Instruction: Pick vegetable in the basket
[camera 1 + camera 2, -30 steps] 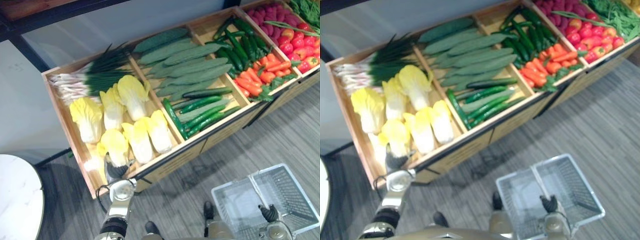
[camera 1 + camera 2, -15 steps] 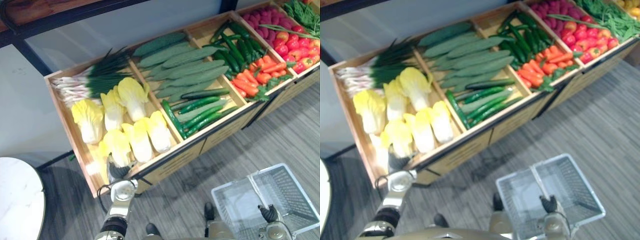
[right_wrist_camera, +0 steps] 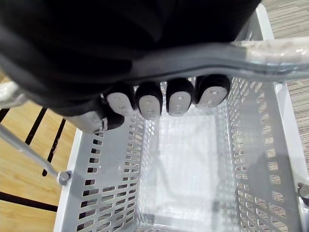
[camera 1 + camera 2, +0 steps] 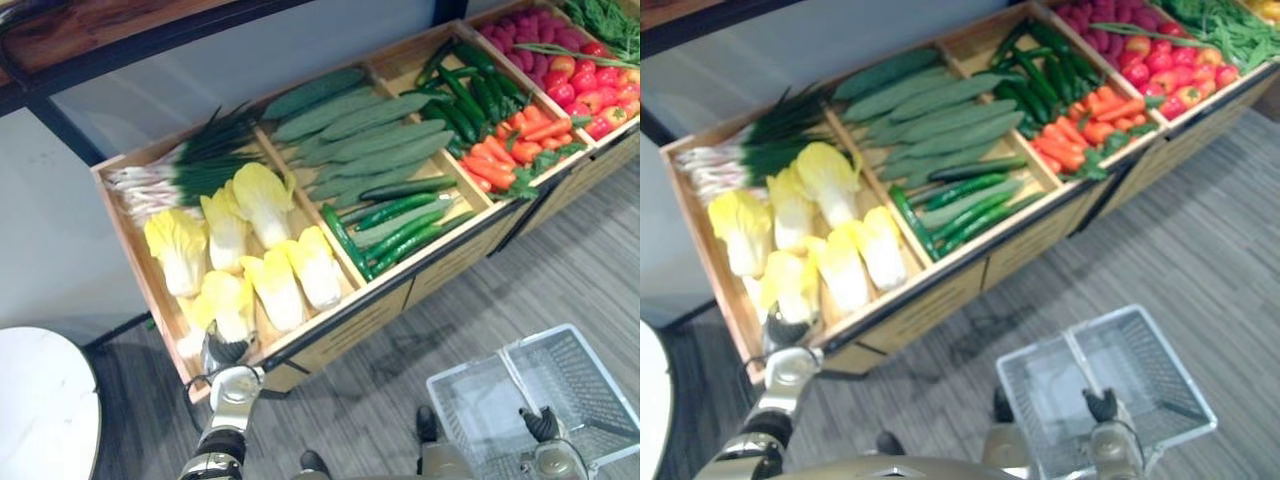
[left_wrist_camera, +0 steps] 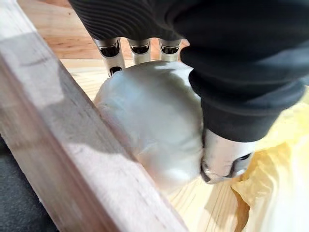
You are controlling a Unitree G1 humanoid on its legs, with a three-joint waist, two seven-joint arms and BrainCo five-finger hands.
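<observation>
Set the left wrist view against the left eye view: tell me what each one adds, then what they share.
The left wrist view adds the grip up close: the left hand has fingers and thumb curled round the pale base of a cabbage, tight against the crate's wooden rim. The left eye view adds the whole display, with spring onions, cucumbers, carrots and tomatoes, plus the grey basket held by the right hand. Shared: the left hand at the nearest cabbage, by the crate's front edge.
</observation>
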